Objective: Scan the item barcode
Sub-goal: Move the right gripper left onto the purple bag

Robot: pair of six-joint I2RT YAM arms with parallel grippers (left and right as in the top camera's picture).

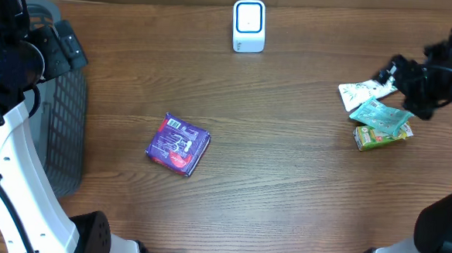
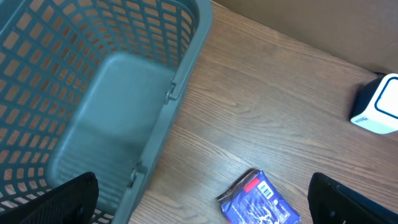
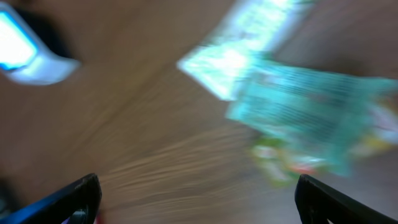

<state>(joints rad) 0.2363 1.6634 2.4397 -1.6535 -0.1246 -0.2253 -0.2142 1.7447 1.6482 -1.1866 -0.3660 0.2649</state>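
- Purple packet (image 1: 178, 144): white barcode label at one end, print too small to read.
- Left gripper (image 2: 202, 190): spread apart, holding nothing.
- Right gripper (image 3: 196, 193): spread apart, view blurred.

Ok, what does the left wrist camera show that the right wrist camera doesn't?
Only the left wrist view shows the grey basket and the barcode label on the purple packet's upper face. Only the right wrist view, which is badly blurred, shows the pile: a white packet, a teal packet and a green packet at its edge. Both show the white scanner and the wooden table.
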